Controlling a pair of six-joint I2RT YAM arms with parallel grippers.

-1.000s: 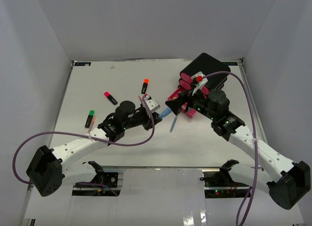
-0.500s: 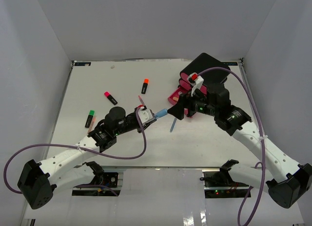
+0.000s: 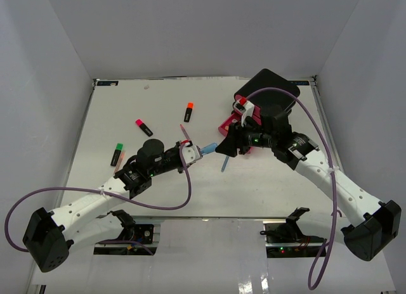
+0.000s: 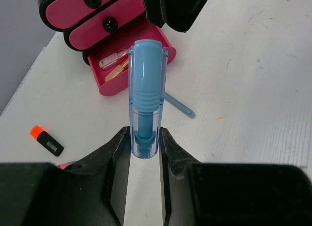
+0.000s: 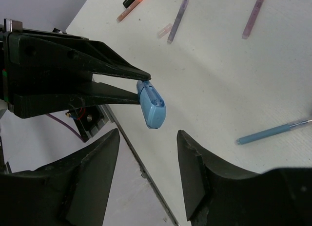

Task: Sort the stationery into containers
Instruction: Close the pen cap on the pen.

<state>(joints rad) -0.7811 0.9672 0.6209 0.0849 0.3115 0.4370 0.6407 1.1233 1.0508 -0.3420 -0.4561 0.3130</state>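
Note:
My left gripper (image 4: pixel 145 138) is shut on a stubby blue clear-cased item (image 4: pixel 146 89) and holds it above the table, pointing at the drawers. In the top view the left gripper (image 3: pixel 193 152) shows with the blue item (image 3: pixel 207 147) sticking out to the right. My right gripper (image 3: pixel 223 147) is open and empty, facing the item's free end. In the right wrist view the blue item (image 5: pixel 152 109) hangs just beyond my open right gripper (image 5: pixel 147 138). The black drawer box (image 3: pixel 269 91) stands at the back right. Its bottom pink drawer (image 4: pixel 163 47) is pulled open and holds small pens.
An orange-capped highlighter (image 3: pixel 189 111), a pink-capped one (image 3: pixel 143 127) and a green-capped one (image 3: pixel 117 154) lie at left centre. A thin blue pen (image 3: pixel 225 162) lies under the grippers and a pink pen (image 3: pixel 184 132) lies nearby. Purple (image 5: pixel 178 21) and pink pens (image 5: pixel 254 11) lie further off.
My left arm stayed almost in place with the blue item. My right gripper swung left and down to face the item's free end, jaws open.

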